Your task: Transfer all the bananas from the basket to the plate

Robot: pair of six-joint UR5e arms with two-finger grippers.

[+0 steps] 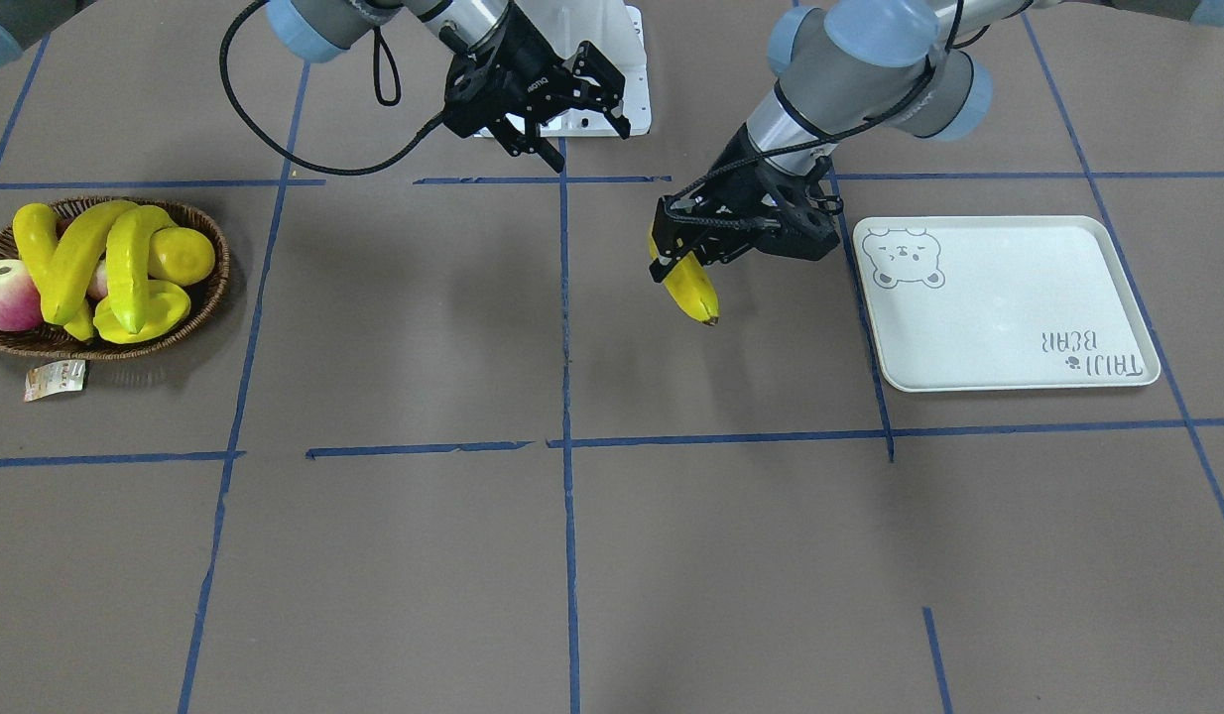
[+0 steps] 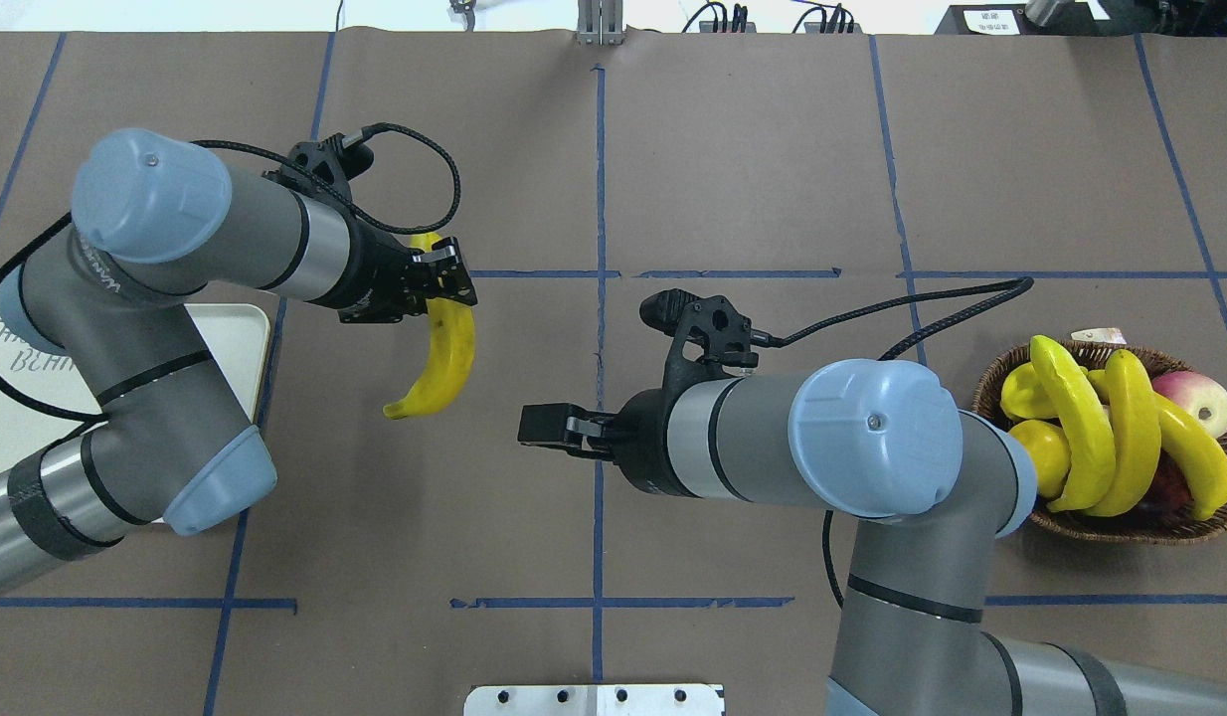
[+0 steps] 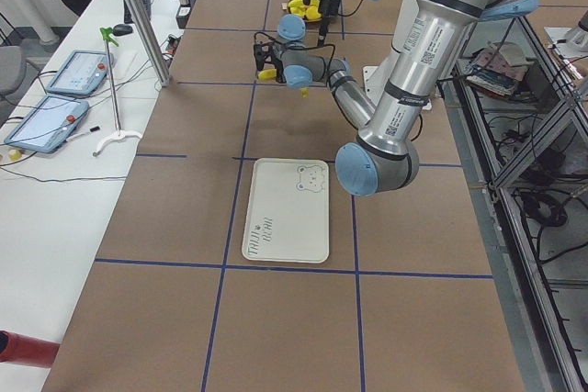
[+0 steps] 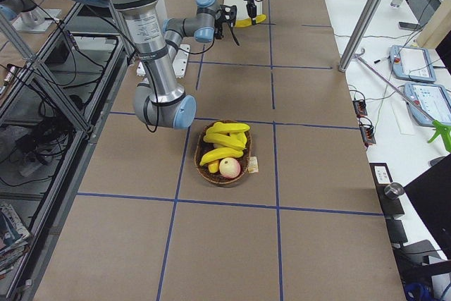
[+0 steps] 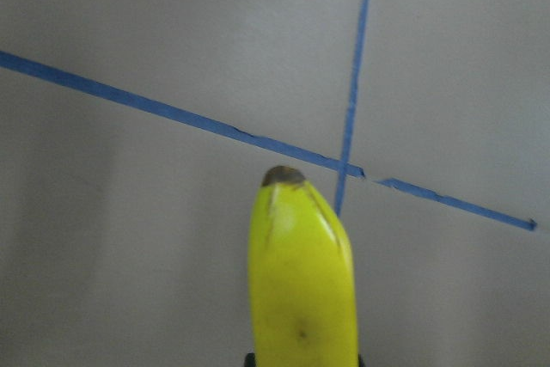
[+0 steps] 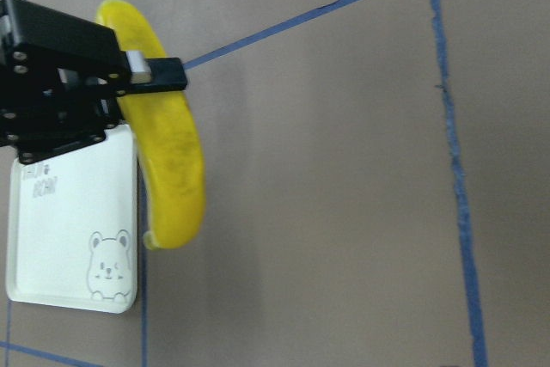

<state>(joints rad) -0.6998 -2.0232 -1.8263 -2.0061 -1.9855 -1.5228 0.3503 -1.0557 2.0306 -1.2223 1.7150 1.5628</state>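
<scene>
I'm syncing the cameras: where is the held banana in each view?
Front-facing: centre-right, the banana beside the plate.
Overhead: left of centre.
Exterior left: top, tiny.
Exterior right: top centre.
Left wrist: bottom centre.
Right wrist: upper left.
Shared landmark: the plate, in four views.

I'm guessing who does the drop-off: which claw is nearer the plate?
Left. The left claw, shut on a banana, hangs just off the plate's bear-print end, not over it. The right claw is farther away, open, near the table's middle line.
</scene>
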